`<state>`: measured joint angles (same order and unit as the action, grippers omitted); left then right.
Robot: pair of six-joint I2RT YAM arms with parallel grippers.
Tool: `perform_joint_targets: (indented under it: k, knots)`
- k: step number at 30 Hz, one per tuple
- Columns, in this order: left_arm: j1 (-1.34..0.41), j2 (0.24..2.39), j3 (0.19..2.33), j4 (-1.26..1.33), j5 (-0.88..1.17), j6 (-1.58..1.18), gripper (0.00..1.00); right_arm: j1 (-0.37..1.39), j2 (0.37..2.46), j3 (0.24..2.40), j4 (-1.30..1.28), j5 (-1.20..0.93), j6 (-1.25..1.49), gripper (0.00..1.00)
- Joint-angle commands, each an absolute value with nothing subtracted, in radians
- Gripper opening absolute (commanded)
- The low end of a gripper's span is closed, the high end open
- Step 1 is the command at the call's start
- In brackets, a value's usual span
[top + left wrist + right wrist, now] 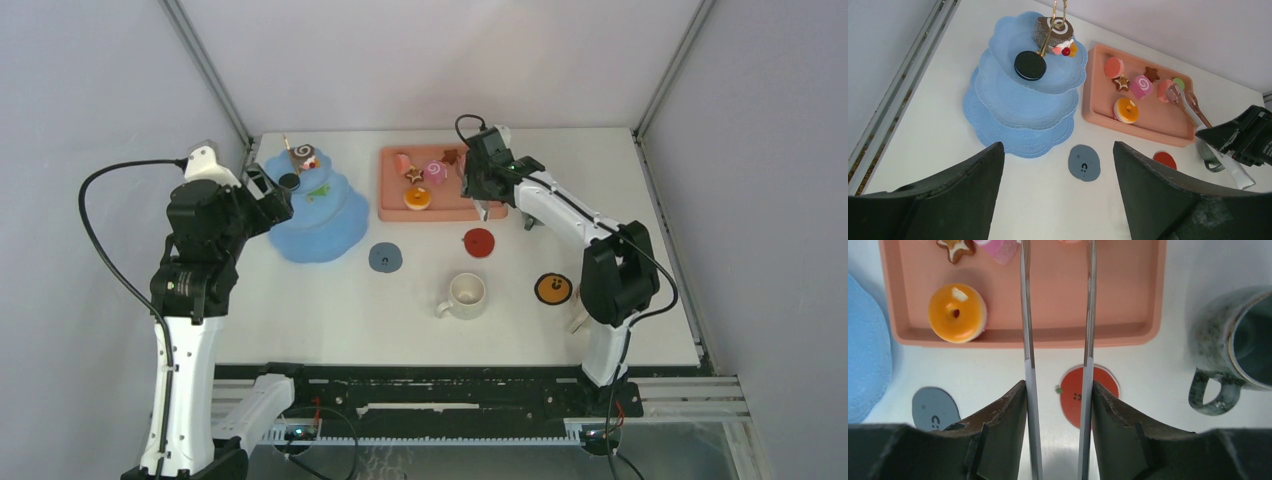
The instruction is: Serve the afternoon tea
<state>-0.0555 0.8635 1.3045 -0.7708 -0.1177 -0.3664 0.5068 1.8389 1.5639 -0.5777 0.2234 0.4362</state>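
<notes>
Bright, even light; soft shadows.

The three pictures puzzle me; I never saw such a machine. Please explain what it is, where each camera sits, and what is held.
These are two robot arms bolted to a white table. The top view looks down from above: left arm on the left, right arm on the right. The other two views come from a camera on each wrist; the dark shapes at the bottom are that arm's own jaws. On the table: a blue tiered tower with a swirl roll, a pink tray of toy pastries, a cream mug, a red coaster. The right jaws hold thin metal tongs over the tray; the left jaws are open and empty.
</notes>
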Motion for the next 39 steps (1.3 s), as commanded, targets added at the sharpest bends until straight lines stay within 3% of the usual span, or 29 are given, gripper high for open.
perform_joint_targets:
  k: [1, 12, 24, 27, 29, 32, 39]
  knots:
    - [-0.047, 0.853, 1.293, -0.732, -0.102, -0.370, 0.84, 0.530, 1.883, 1.664, -0.577, 0.300, 0.480, 0.56]
    - [-0.048, 0.851, 1.289, -0.731, -0.104, -0.362, 0.84, 0.533, 1.939, 1.727, -0.641, 0.396, 0.491, 0.53]
    - [-0.047, 0.852, 1.287, -0.732, -0.102, -0.359, 0.84, 0.525, 1.956, 1.733, -0.623, 0.333, 0.457, 0.49]
    - [-0.047, 0.852, 1.287, -0.732, -0.101, -0.360, 0.84, 0.523, 1.961, 1.733, -0.620, 0.337, 0.459, 0.40]
    - [-0.047, 0.853, 1.288, -0.732, -0.101, -0.359, 0.84, 0.522, 1.962, 1.730, -0.620, 0.343, 0.459, 0.29]
    - [-0.047, 0.854, 1.290, -0.732, -0.099, -0.358, 0.84, 0.523, 1.950, 1.721, -0.617, 0.344, 0.457, 0.00]
    - [-0.048, 0.853, 1.293, -0.732, -0.101, -0.359, 0.84, 0.532, 1.868, 1.657, -0.582, 0.317, 0.421, 0.00]
